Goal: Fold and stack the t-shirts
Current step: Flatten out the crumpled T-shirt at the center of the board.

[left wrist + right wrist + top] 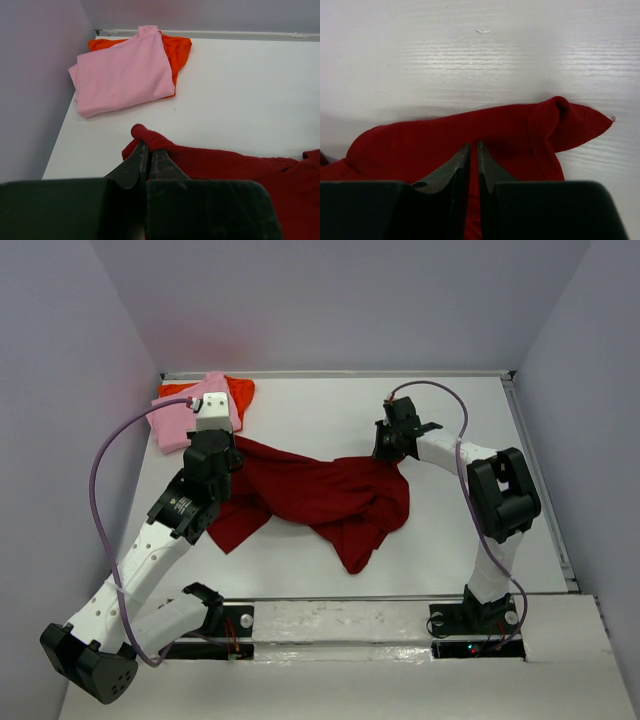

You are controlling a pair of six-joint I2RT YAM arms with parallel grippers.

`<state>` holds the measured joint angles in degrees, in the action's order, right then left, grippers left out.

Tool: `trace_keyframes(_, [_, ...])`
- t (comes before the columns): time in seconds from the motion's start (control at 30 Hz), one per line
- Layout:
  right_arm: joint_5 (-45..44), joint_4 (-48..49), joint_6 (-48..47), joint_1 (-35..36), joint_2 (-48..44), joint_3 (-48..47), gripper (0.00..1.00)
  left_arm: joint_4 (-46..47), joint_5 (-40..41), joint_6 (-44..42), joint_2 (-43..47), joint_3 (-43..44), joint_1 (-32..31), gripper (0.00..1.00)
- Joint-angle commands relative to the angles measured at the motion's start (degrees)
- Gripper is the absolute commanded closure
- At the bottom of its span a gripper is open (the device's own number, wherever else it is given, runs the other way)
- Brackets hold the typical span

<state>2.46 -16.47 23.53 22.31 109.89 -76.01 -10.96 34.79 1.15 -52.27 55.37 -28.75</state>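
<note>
L gripper (149, 146): jaws pressed tight together, pinching a bunched fold of the crimson shirt (235, 167) at the tips; bottom centre of L wrist view.
R gripper (473, 146): jaws nearly together, thin strip of red cloth between them, so it's clamped on the same shirt's edge; bottom centre of R wrist view.
Top view, grippers: L one at left of centre, R one at right of centre, each on one end of the shirt.
Crimson shirt, lie: crumpled, strung across mid-frame btwn the two grippers; one lobe trails to lower centre, another to lower left. Not flat on the table (330, 410), not folded.
R wrist view, cloth: long low ridge across the frame, w/ a pointed flap at right.
Pink shirt (122, 75): folded, upper left of frame, in the table's far left corner; apart from the crimson one.
Orange shirt (179, 50): under the pink one, showing past its top and right edges.
Table: white, bare at right and along top edge.
</note>
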Motion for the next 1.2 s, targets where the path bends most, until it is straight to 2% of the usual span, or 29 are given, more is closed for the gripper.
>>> trace_keyframes(0.0, [-3.76,1.36,-1.29,0.02,0.32,-1.07,0.83,2.96,0.46,0.17,0.24,0.00,0.28,1.00])
trace_keyframes(0.17, [-6.67,0.91,-1.73,0.02,0.59,-0.46,0.83,2.96,0.46,0.08,0.68,-0.09,0.19,1.00])
trace_keyframes(0.6, [-7.38,0.21,-1.56,-2.88,2.79,0.51,0.79,3.05,0.37,0.00,1.29,-0.09,0.28,1.00])
trace_keyframes(0.7, [-7.47,0.21,-1.64,-3.50,3.40,0.51,0.61,3.05,0.37,0.00,1.29,-0.18,0.28,1.00])
trace_keyframes(0.73, [-7.64,-0.05,-1.73,-3.50,3.67,0.51,0.51,3.05,0.28,0.00,1.38,-0.27,0.28,1.00])
trace_keyframes(0.8, [-8.17,-0.32,-1.64,-4.11,3.76,0.51,0.42,3.05,0.28,-0.01,1.38,-0.27,0.19,1.00])
trace_keyframes(0.83, [-8.43,-0.49,-1.73,-4.11,3.58,0.60,0.33,3.05,0.28,-0.09,1.38,-0.18,0.28,1.00])
trace_keyframes(0.93, [-10.01,-1.19,-1.99,-4.64,3.23,0.60,0.24,3.05,0.54,-0.09,1.73,-0.27,0.28,1.00])
trace_keyframes(1.17, [-12.39,-3.13,-2.61,-5.17,2.09,0.33,0.23,2.26,4.06,-0.53,1.30,0.52,0.19,1.00])
